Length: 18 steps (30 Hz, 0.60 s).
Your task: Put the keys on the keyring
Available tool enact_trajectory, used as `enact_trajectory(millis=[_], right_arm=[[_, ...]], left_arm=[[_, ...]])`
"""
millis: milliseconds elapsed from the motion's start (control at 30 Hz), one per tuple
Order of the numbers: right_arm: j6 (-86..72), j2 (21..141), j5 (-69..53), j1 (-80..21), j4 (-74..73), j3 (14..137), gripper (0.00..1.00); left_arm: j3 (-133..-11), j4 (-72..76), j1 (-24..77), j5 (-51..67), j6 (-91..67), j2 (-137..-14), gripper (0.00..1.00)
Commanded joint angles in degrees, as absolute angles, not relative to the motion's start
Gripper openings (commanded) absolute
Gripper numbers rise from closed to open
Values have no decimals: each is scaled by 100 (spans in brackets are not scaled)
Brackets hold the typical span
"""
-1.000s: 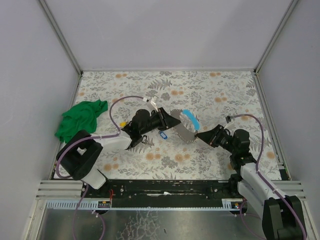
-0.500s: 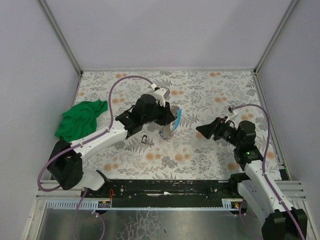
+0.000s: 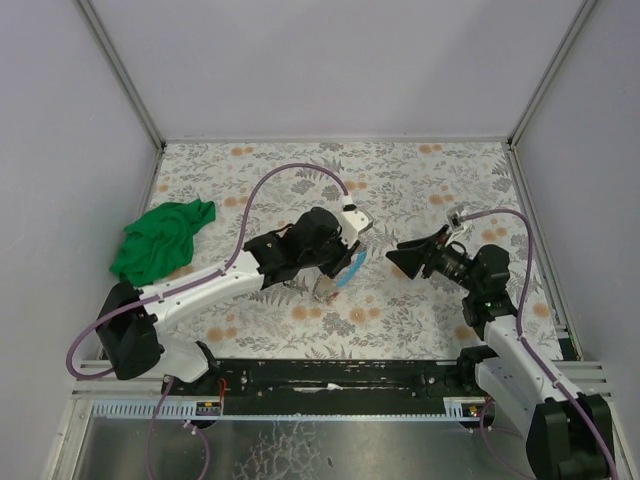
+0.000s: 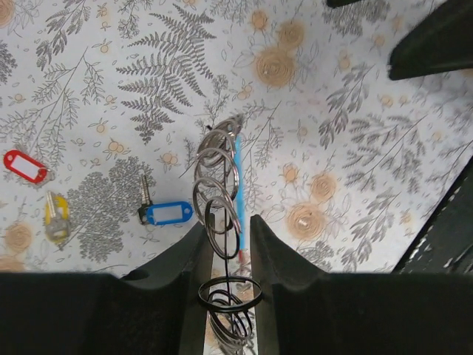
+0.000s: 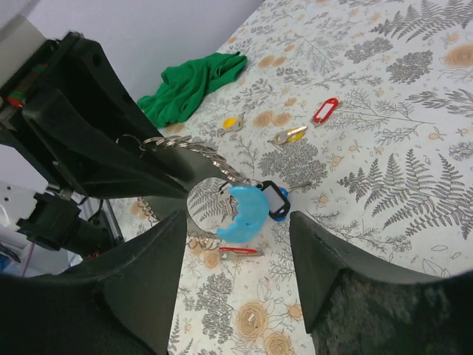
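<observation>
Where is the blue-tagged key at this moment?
In the left wrist view, the blue-tagged key lies flat on the floral table, beside the ring chain gripped by the left tool, between it and the yellow-tagged key.

Robot lab test cell, not home or shop. Evidence: bench (image 3: 420,180) boxed in by plain pale wall panels (image 3: 330,60) on alu frame posts (image 3: 122,75); left arm (image 3: 195,290) + right arm (image 3: 515,355) bolted to black rail (image 3: 340,372) at near edge; purple cables (image 3: 297,168) looping free; slotted cable duct (image 3: 330,408) + bare sheet metal (image 3: 300,450) at front; floral cover on bench, no other furnishing visible
</observation>
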<state>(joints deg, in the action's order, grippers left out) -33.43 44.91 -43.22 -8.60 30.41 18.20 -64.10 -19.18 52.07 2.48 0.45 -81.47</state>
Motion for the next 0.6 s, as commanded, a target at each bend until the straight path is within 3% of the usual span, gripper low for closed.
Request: enact_trajectory(millis=[0, 367, 567], right_arm=[[-3080, 4915, -4498, -1149, 5091, 1480, 63], [-572, 6071, -4803, -1912, 6563, 1419, 58], [-82, 6121, -5216, -1990, 6688, 1359, 42]], left_arm=[[-6731, -2213, 5402, -8, 1043, -7968, 0], [-6111, -1855, 5441, 246, 1897, -7088, 0], [-5238, -1118, 5441, 660, 1792, -6616, 0]])
